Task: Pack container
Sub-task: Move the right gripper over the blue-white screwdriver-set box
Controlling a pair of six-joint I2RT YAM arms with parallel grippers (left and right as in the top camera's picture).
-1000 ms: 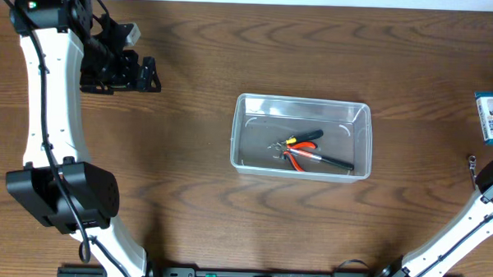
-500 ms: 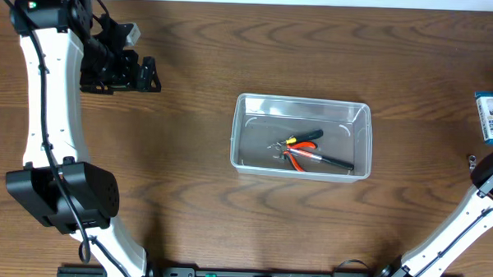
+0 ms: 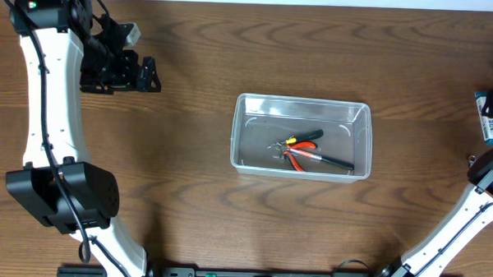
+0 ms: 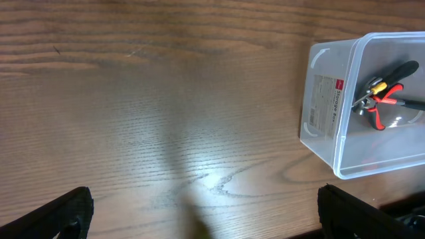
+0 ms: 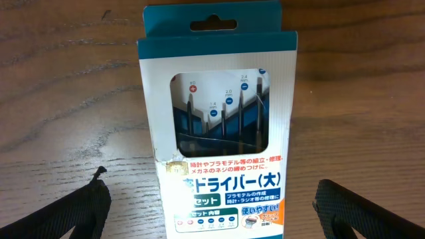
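My right pincer (image 5: 212,207) stands wide, pack (image 5: 218,99) between its tips; left pincer (image 4: 202,214) wide too, apart from the container (image 3: 301,99).

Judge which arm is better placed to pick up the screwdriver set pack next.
Right, likely. The open right gripper is already lined up over the screwdriver set pack, one finger on each side. The left gripper, also open, hangs on the far side of the container, away from the pack.

desk (image 3: 187,194): wood-grain top, smooth with a bit of sheen
container (image 3: 238,138): clear plastic, pretty glossy
pliers (image 3: 307,157): metal tips, plastic-looking orange and black grips
card pack (image 5: 219,192): printed cardboard, clear window
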